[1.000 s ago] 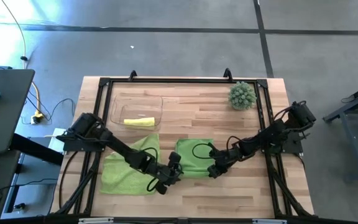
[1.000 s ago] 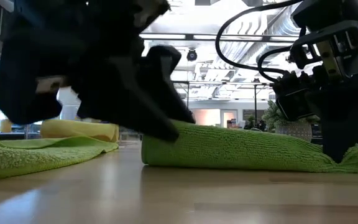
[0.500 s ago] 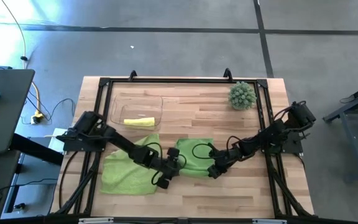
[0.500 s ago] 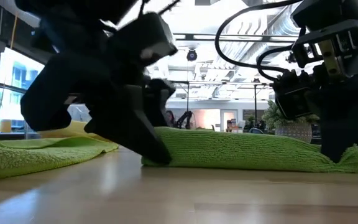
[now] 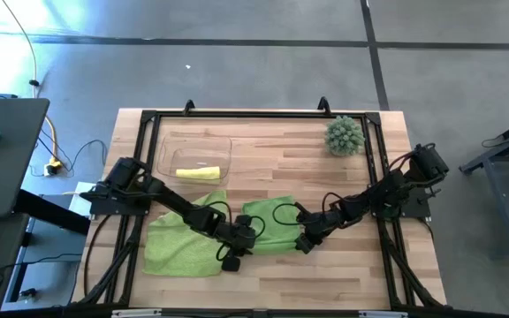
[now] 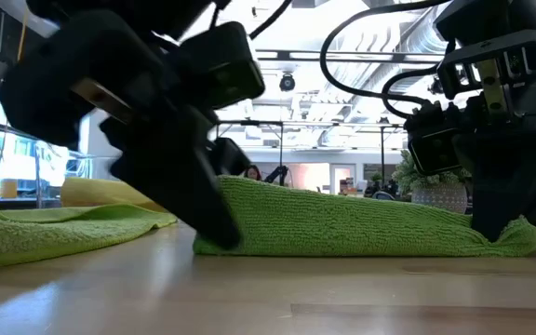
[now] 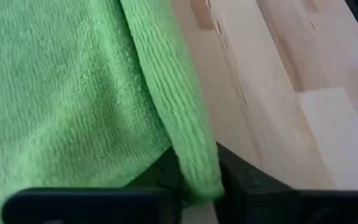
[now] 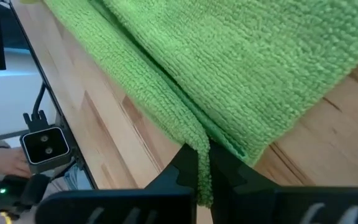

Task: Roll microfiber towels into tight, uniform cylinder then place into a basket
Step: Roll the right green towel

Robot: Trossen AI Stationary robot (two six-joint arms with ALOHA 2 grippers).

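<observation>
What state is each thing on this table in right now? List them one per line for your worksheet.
Middle green towel: folded, both near corners pinched.
Left gripper: shut on the towel's edge.
Right gripper: shut on the towel's other corner.
Second green towel: spread flat, unrolled.
Yellow towel: rolled, lying in the basket.
Basket: upright, holding one roll.
Spiky plant: upright, untouched.

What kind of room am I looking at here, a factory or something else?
Probably a robotics lab or workshop rather than a factory: a wooden table on a bare concrete floor, exposed ducts and ceiling lights in a big open hall, and loose cables beside the table.
</observation>
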